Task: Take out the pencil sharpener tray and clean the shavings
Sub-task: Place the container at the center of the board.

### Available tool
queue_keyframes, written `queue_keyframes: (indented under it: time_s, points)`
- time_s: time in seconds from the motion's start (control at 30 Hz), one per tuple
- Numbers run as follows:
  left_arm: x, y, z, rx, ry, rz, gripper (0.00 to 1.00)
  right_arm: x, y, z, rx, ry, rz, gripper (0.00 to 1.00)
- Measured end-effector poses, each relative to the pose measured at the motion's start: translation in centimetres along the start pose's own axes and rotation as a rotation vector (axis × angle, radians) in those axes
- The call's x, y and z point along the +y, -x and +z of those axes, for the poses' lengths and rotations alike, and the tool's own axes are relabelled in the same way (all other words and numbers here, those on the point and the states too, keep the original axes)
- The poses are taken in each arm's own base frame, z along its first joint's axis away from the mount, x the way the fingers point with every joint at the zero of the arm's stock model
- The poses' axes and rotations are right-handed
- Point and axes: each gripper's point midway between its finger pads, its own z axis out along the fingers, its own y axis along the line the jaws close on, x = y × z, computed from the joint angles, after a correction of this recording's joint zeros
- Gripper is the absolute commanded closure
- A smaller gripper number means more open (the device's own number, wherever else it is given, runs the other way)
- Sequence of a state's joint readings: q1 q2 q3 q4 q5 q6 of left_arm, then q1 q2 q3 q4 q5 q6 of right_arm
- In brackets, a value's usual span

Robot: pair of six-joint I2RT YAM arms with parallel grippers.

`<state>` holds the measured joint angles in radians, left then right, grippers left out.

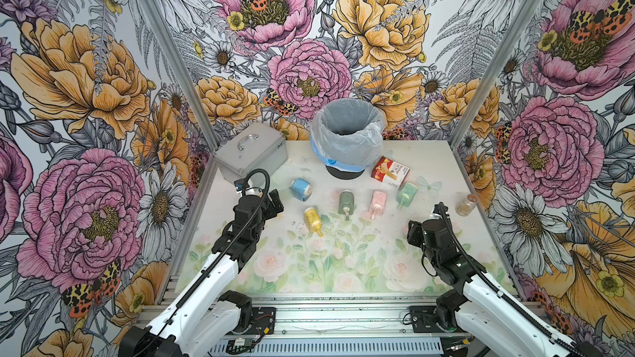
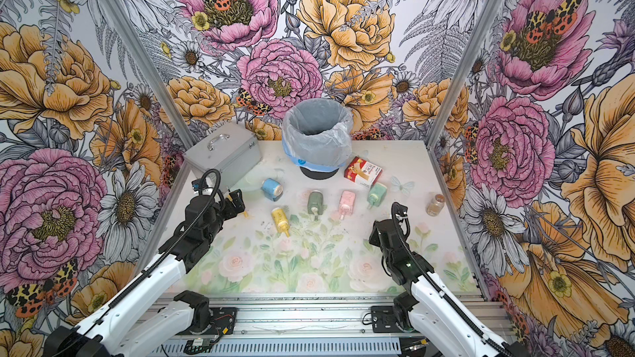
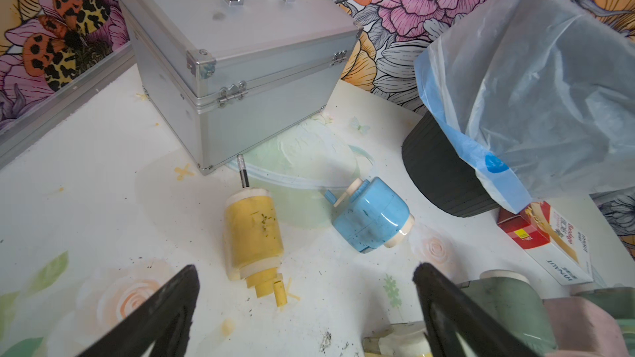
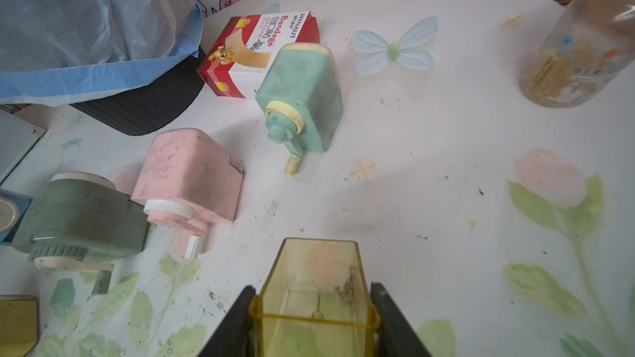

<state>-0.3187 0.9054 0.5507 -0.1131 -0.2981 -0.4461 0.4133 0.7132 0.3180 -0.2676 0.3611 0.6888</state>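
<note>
The right gripper point(image 4: 312, 291) is closed on the clear yellow tray point(image 4: 319, 262). The tray is clamped by its side walls and held above the table point(image 4: 429, 125). A small clump of brownish shavings point(image 4: 347, 285) is seen against one inner wall. More dark flecks are scattered over the table below and ahead of the tray.

Ahead of this gripper and to its left, the pink sharpener point(image 4: 189, 173) and the dark green sharpener point(image 4: 79, 218) are laid close together. Farther ahead lies the mint sharpener point(image 4: 302, 97), with the bandage box point(image 4: 257, 49) just behind it. A jar point(image 4: 577, 53) is set well off to the right.

The left gripper point(image 3: 305, 269) is held wide open, and nothing is gripped between its fingers. Just ahead of it the yellow sharpener point(image 3: 252, 231) is laid on its side. The blue sharpener point(image 3: 369, 216) lies a little beyond, the silver case point(image 3: 233, 63) behind both. The lined bin point(image 3: 532, 80) is placed farthest, against the back wall, between the two arms.
</note>
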Motion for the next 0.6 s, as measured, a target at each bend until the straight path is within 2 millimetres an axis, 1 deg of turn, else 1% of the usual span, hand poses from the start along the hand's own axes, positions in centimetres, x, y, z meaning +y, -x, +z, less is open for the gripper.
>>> queue_keyframes:
  time_s: [0.17, 0.37, 0.6]
  points:
    - [-0.7, -0.1, 0.3, 0.006, -0.036, -0.003, 0.01, -0.5, 0.2, 0.3, -0.033, -0.025, 0.015, 0.87]
    - [-1.6, -0.5, 0.6, 0.035, -0.076, -0.011, 0.01, -0.7, 0.8, 0.7, -0.062, -0.050, 0.031, 0.86]
    - [-1.6, -0.3, 1.5, 0.062, -0.078, -0.078, 0.01, -1.0, -0.4, 1.8, -0.014, -0.082, 0.002, 0.86]
